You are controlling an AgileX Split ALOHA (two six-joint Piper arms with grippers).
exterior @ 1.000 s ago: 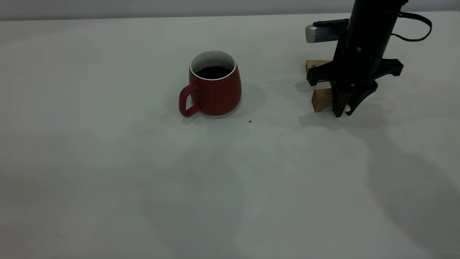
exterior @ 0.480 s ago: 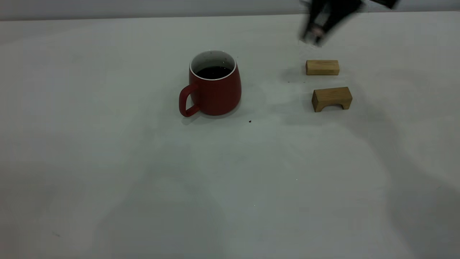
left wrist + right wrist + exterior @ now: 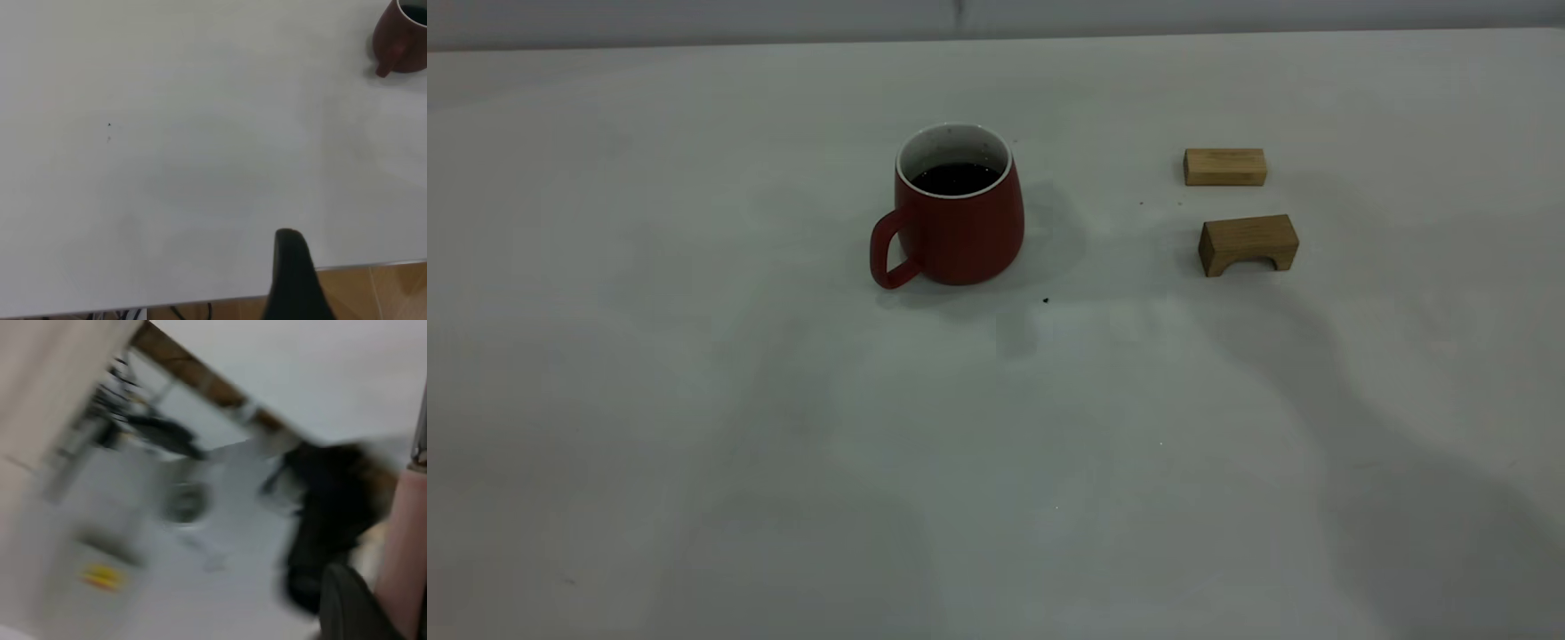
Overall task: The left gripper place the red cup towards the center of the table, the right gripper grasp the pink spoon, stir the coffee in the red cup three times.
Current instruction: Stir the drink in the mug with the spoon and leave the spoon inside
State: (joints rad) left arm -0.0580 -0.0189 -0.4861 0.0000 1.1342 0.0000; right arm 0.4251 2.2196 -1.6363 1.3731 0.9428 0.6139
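Observation:
The red cup (image 3: 956, 222) stands upright near the middle of the table (image 3: 694, 400), handle toward the left, with dark coffee (image 3: 956, 178) inside. It also shows far off in the left wrist view, as the red cup (image 3: 403, 40). Neither gripper appears in the exterior view. My left gripper (image 3: 291, 270) is over the table's edge, far from the cup. In the blurred right wrist view my right gripper (image 3: 383, 603) is shut on the pink spoon (image 3: 403, 547), high above the table and tilted away from it.
Two small wooden blocks lie to the right of the cup: a flat block (image 3: 1224, 166) farther back and an arched block (image 3: 1248, 244) nearer. A tiny dark speck (image 3: 1046, 300) lies in front of the cup.
My right gripper rose from the wooden blocks with the pink spoon and left the exterior view at the top. The cup and both blocks stayed put.

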